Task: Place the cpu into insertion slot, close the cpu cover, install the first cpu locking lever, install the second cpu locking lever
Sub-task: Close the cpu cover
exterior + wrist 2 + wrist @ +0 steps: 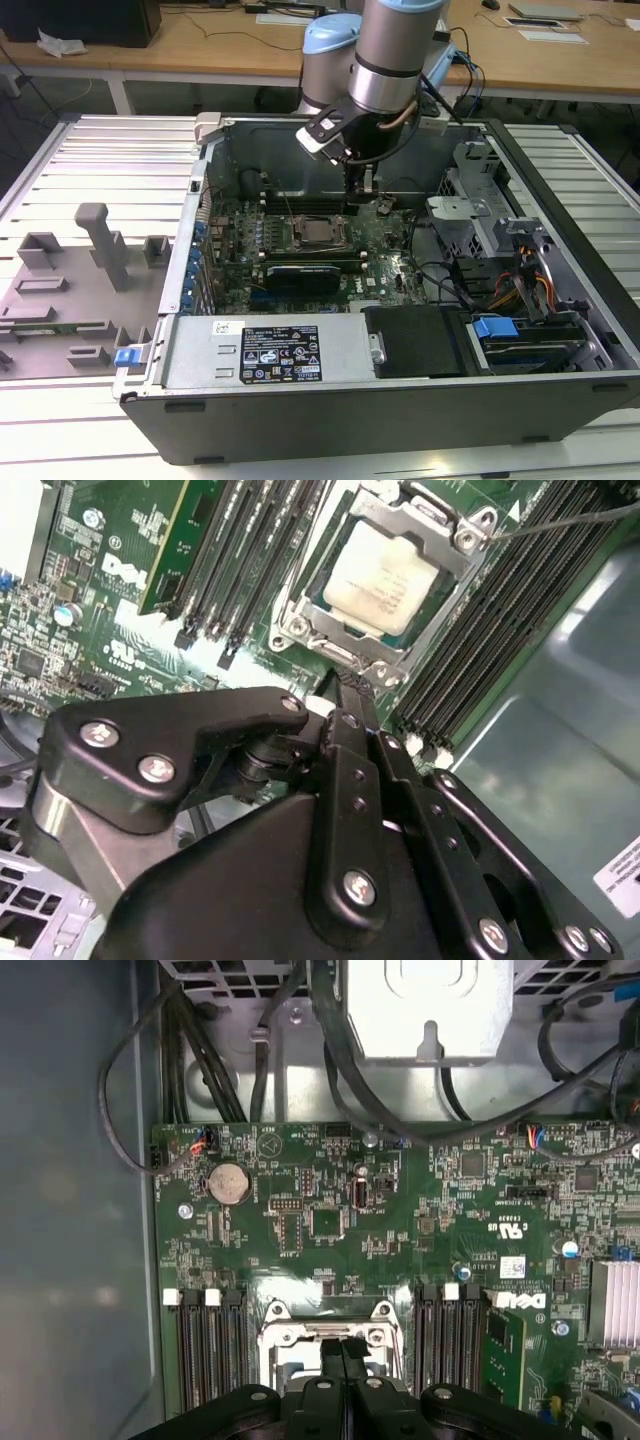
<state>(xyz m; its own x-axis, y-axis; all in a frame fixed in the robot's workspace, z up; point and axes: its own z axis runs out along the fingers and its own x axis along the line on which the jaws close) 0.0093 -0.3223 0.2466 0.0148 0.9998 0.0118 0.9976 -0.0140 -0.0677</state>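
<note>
Pincer point(347, 688) pinched shut, gripping nothing, poised just beside the socket point(292, 630). Chip point(383, 568) seated inside, metal cover point(318, 568) down around it. Thin lever point(560, 520) seemingly unlatched. Best pressed squarely and slowly, clear of the memory slots point(250, 550).

Black printed label point(281, 354) on power supply point(190, 357), unreadable

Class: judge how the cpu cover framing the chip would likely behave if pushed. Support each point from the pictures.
The cpu cover is a thin metal frame, so probably stiff yet light, perhaps bending under a hard push. It lies flat around the cpu, so it would hardly tip or roll. Its bare metal looks smooth, likely slippery for the gripper.
</note>
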